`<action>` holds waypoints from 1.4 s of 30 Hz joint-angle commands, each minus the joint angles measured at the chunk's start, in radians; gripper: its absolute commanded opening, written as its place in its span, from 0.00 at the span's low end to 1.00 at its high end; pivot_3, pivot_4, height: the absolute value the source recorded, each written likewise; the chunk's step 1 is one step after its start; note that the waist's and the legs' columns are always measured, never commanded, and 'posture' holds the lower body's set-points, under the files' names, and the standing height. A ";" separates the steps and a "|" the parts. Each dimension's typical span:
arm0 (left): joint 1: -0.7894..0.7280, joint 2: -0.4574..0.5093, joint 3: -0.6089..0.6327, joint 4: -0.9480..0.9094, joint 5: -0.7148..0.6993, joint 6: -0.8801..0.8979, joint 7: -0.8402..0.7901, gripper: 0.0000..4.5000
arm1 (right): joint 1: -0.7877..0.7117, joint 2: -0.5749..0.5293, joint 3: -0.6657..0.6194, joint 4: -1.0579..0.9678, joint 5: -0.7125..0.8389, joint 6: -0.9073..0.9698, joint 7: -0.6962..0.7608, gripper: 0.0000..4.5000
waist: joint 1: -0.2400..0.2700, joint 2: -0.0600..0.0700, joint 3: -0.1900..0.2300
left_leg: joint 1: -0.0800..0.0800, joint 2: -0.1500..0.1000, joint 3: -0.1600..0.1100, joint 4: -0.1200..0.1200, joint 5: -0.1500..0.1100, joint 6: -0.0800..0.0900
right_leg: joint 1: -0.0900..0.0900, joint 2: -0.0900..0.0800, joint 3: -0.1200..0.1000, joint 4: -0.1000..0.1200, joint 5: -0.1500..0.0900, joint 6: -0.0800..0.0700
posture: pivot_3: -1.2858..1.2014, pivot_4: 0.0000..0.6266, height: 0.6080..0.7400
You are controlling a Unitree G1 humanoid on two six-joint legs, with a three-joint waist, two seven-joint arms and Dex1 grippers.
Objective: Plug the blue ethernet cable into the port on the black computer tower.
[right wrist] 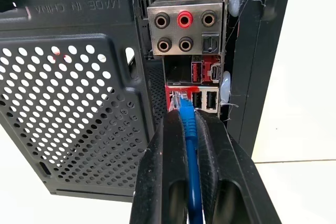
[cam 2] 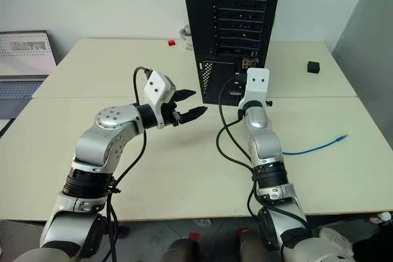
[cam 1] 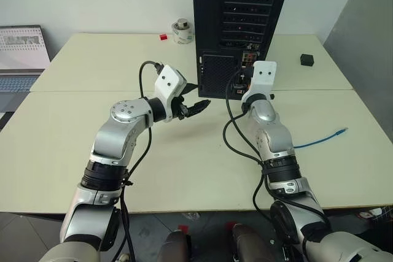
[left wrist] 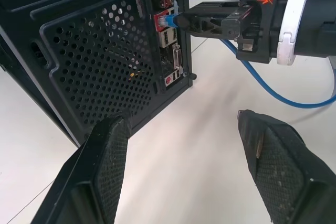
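Here, in the left eye view, the black computer tower [cam 1: 241,26] stands upright at the middle of the far bench's [cam 1: 104,59] near edge, its rear panel facing the robot. The right end effector [cam 1: 245,81] is raised to the tower's lower rear, at the strip of connectors. The blue ethernet cable [cam 1: 322,138] trails across the near bench toward its right edge, where a free plug end lies. The left end effector [cam 1: 195,105] hovers above the near bench, just left of the tower, its two black fingers spread wide with nothing between them. A small black cube [cam 1: 307,60] sits near the far bench's right edge; a small red block [cam 1: 163,37] and a roll of tape [cam 1: 182,30] lie toward its far edge, left of the tower. A laptop [cam 1: 22,59] sits beyond the benches' left edge.

From the left wrist view, the left fingers [left wrist: 107,166] stand wide apart over bare bench, while the right end effector [left wrist: 181,20] holds the cable's plug at a red-framed port beside the mesh grille [left wrist: 102,61].

In the right wrist view, the right fingers [right wrist: 161,182] are pressed narrowly together on the blue cable, which runs up between them. Its clear plug tip [right wrist: 181,100] meets the red-framed port [right wrist: 173,91] below the audio jacks [right wrist: 185,29]; how deep it sits cannot be told.
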 commanded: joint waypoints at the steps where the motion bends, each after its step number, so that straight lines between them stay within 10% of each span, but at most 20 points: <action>1: -0.018 -0.006 0.014 -0.023 -0.008 -0.003 0.007 0.76 | -0.059 0.025 0.011 0.019 -0.022 -0.040 -0.032 0.00 | -0.002 0.000 0.000 | 0.000 0.000 0.000 0.000 0.000 0.000 | 0.000 0.000 0.000 0.000 0.000 0.000 | 0.52 0.24 1.00; 26: -0.019 -0.016 0.028 -0.035 -0.038 0.031 0.031 0.76 | -0.140 0.043 0.011 0.200 -0.006 -0.155 0.005 0.00 | -0.031 0.000 0.000 | 0.002 0.001 0.001 0.000 0.000 0.000 | 0.000 0.001 0.001 0.004 0.000 0.000 | 0.52 0.24 1.00; 42: -0.017 0.002 0.037 0.002 -0.014 0.004 0.036 0.76 | 0.038 -0.016 0.037 -0.106 0.005 -0.005 0.127 0.83 | -0.026 0.000 0.000 | -0.002 -0.001 0.001 -0.001 0.000 0.000 | -0.004 -0.005 0.001 0.001 0.000 0.000 | 0.52 0.24 1.00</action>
